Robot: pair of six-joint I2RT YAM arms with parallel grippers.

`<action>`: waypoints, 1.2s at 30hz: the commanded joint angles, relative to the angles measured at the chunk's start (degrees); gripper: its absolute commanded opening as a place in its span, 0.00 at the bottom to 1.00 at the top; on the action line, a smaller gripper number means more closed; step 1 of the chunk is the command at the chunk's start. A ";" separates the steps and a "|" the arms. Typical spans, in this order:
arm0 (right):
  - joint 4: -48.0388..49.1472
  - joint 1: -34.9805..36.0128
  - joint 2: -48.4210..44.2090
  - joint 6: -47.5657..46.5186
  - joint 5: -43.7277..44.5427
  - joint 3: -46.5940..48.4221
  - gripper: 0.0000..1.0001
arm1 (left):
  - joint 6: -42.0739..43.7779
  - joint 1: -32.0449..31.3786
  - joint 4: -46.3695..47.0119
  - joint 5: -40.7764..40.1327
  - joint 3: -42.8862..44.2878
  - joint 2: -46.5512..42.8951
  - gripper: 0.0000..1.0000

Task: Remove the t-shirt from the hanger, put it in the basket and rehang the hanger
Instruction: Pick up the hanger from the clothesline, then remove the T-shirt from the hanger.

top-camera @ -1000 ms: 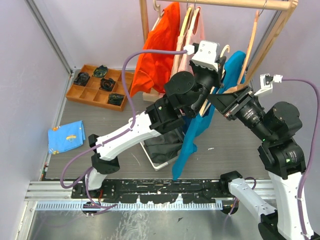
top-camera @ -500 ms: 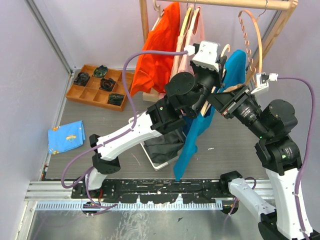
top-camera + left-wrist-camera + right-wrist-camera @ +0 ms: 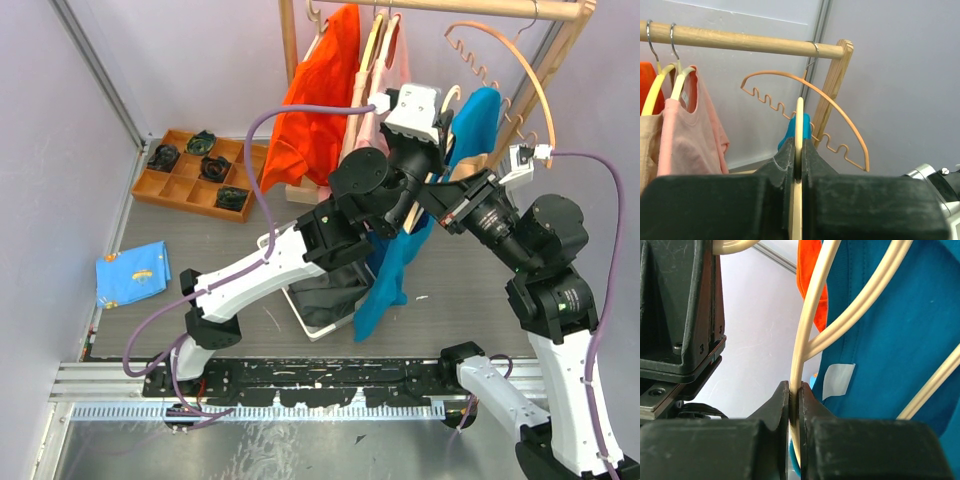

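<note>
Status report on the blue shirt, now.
Left gripper and right gripper both shut on the cream hanger. Blue t-shirt on it, not yet off. Empty orange hanger on the rail close by.

Far left: wooden compartment tray [image 3: 180,202] holding dark items, possibly rolled socks. Folded blue cloth [image 3: 132,273] near left. Orange shirt [image 3: 318,100] and pink top [image 3: 687,130] hang on wooden rail [image 3: 740,41], far centre.
</note>
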 commanded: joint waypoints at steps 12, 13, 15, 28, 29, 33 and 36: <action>6.01 0.14 0.07 -1.03 -4.78 0.95 0.00 | 0.24 -0.41 3.93 -1.74 -20.46 -17.44 0.76; 7.05 0.16 0.44 -0.94 -5.33 0.79 0.01 | -0.09 -0.41 3.63 -1.94 -22.16 -18.97 0.77; 8.46 0.15 1.39 -0.92 -6.48 0.45 0.00 | -0.70 -0.41 2.09 -2.23 -24.54 -21.67 0.79; 19.81 0.14 8.67 -1.83 -11.84 1.09 0.01 | -10.17 -0.41 -11.41 4.26 -41.23 -40.54 0.82; 20.90 0.19 9.29 -1.45 -12.01 0.93 0.01 | -11.45 -0.41 -13.37 5.26 -43.01 -41.76 0.82; 25.50 0.18 11.08 1.00 -12.21 0.87 0.01 | -16.75 -0.41 -18.60 7.47 -48.06 -45.53 0.81; 28.61 0.20 12.40 3.44 -11.85 1.05 0.01 | -18.86 -0.41 -21.07 7.96 -51.03 -48.63 0.80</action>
